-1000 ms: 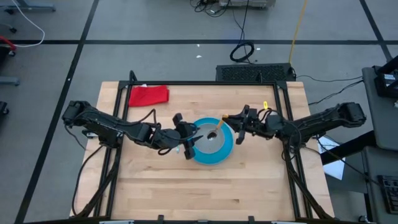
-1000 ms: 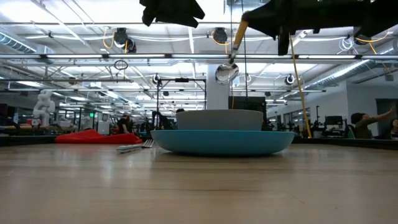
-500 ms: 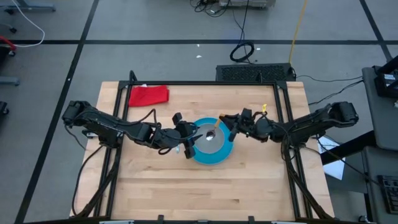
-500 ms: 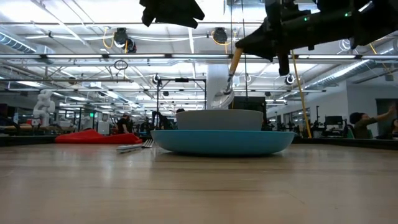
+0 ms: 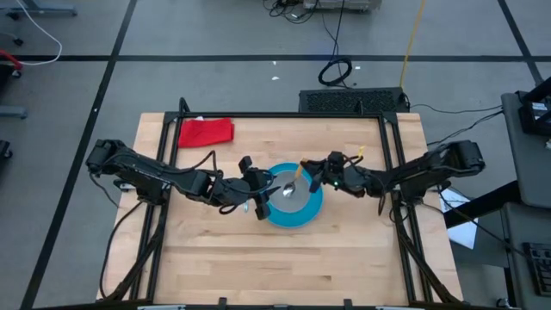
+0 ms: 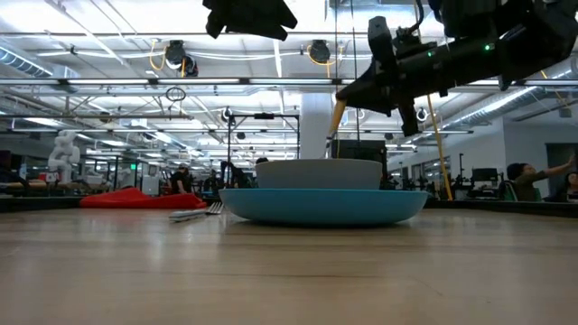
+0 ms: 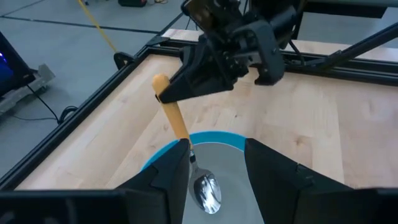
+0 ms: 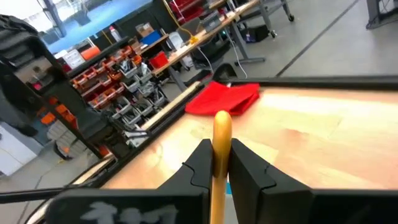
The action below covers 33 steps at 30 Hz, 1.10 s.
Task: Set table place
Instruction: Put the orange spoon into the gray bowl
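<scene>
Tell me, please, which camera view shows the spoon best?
The left wrist view: the spoon shows whole, orange handle pinched by the right gripper, head inside the bowl. High view shows it tiny; low view hides its head; right wrist view shows only the handle.

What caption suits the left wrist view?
Right claw lowers the spoon into the bowl on the plate.

Robotics lab: parts-bin shelves (image 8: pixel 118 87), workbenches (image 8: pixel 217 28).
</scene>
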Tool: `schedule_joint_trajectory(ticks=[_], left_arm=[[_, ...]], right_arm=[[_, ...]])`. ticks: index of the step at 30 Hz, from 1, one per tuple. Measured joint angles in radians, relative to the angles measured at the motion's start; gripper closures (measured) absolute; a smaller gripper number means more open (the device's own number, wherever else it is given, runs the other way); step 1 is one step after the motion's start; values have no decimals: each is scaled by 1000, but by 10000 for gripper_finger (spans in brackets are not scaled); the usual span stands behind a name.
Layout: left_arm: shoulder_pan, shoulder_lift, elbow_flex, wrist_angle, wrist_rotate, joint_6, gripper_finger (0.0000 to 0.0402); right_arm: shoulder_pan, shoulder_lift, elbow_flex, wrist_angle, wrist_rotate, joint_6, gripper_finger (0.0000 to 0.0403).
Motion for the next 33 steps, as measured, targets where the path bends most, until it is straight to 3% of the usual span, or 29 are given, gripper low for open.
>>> schedule_joint_trajectory(ticks=[13, 33], left_arm=[[0, 0, 0, 0, 8, 1, 245], [-1, 0, 0, 0, 10, 0, 245]], right_arm=[[0, 78, 0, 26, 0, 49, 380], [0, 78, 0, -67, -1, 78, 305]])
